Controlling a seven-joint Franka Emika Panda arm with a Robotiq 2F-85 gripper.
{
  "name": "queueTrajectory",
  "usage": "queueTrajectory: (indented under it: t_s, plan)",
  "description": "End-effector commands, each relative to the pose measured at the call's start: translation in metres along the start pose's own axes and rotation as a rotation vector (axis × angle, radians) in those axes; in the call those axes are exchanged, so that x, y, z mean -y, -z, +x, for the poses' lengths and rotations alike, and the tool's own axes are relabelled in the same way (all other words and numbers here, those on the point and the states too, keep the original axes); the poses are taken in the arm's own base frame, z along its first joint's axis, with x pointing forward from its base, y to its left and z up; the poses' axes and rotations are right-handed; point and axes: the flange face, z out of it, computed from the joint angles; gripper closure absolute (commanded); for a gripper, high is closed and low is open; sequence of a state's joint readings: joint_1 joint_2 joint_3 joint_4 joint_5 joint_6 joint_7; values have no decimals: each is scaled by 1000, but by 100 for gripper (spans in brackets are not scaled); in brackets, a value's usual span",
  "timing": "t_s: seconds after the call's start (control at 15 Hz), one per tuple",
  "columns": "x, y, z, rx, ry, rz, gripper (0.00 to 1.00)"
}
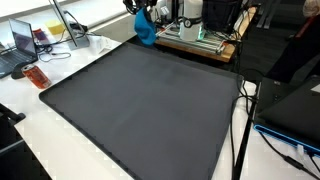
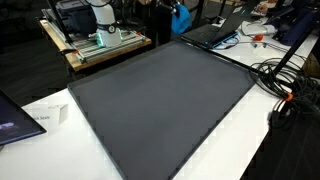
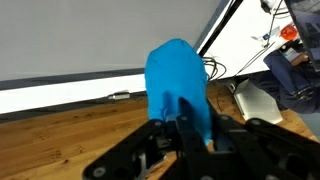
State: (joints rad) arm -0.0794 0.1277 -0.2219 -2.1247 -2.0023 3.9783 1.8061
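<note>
The large dark grey rubber mat covers most of the white desk. Carrying a limp cloth at the mat's edge goes best, I judge, if the arm moves slowly and high enough that the loose end does not drag on the mat or catch on its rim. The low wooden board at the far side of the mat carries other equipment. The hanging fabric should therefore be kept away from that clutter and from the black cables trailing over the desk. A swing of the cloth could snag either. The grip looks to be on a bunched fold, not a flat edge. A steady, even pinch matters more than force, since a thin fold can slip out if the wrist jerks.

The bright blue crumpled cloth is off the desk. In both exterior views it hangs in the air at the far edge of the mat, just beside the wooden board. In the wrist view it fills the middle of the picture, over the board's wood, with the mat beyond it.

The hand is clamped on the cloth. Its dark fingers sit close together with the blue fabric bunched between them, and the rest of the cloth hangs free from that pinch.
</note>
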Motion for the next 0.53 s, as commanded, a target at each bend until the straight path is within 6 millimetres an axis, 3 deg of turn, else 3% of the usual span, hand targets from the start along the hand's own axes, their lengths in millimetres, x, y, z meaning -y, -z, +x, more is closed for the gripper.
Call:
queueTrajectory:
  t_s: [0.0,0.47]
  plan:
    - [12,12,-5,-75,23,-27,51]
    - [24,12,-14,-94,82,-44,2]
